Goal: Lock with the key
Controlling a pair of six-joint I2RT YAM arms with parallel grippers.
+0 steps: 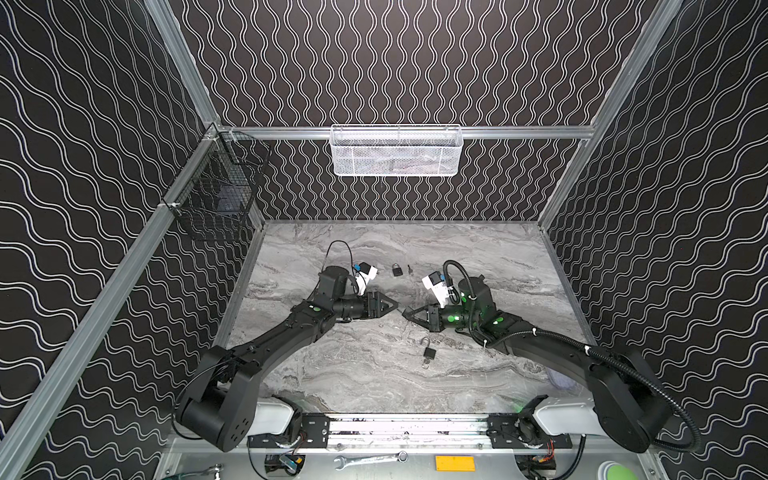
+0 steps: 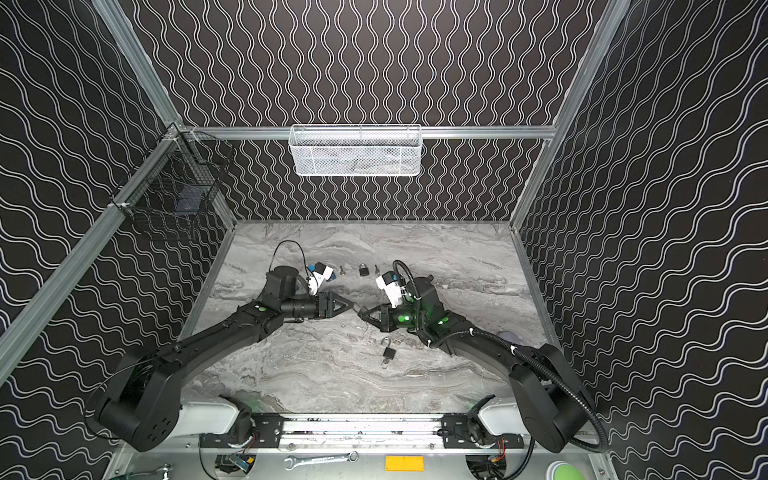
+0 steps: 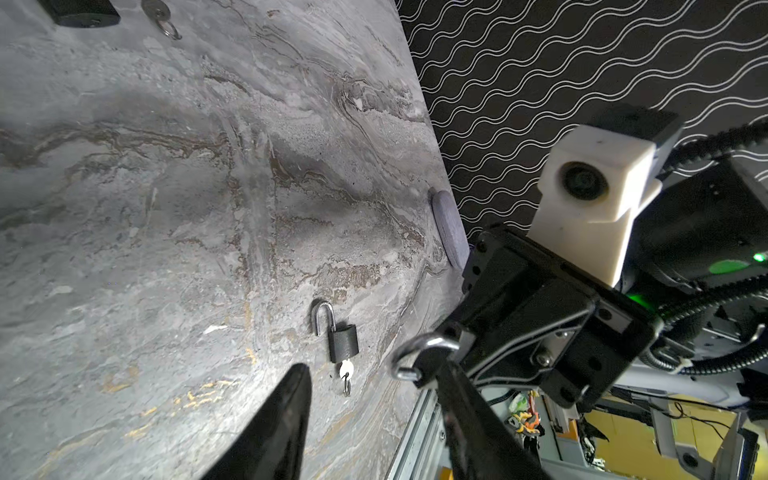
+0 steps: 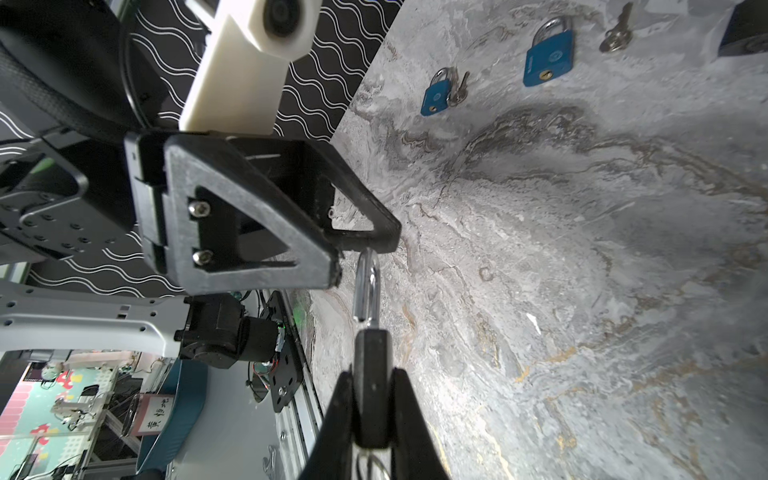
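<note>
Fingers (image 4: 409,419) of my right gripper (image 1: 409,314) are pinched narrow on the body of the black padlock (image 4: 372,361). I hold it in the air over the middle of the marble table (image 4: 582,291), with the shackle (image 4: 365,282) popped open and pointing at my left gripper (image 1: 390,308).

Left jaws stand part-open and grip nothing. One fingertip (image 4: 384,235) touches the shackle's crown and the other stands off it.

Step, as I read it: shackle closure. Next move needs the free leg lined up over its hole, then a straight push into the body while the right holds firm, then turn and pull the key.

A ring (image 4: 371,467) hangs under the body, so the key is probably seated. The key itself is hidden.

A spare black padlock (image 3: 343,343) lies open on the table below, key (image 3: 346,369) in it.

Writing: no brand legible on my lock. The blue padlock (image 4: 549,56) has a round mark I can't read. The sign (image 4: 154,419) off the table shows characters too blurred to read.
</note>
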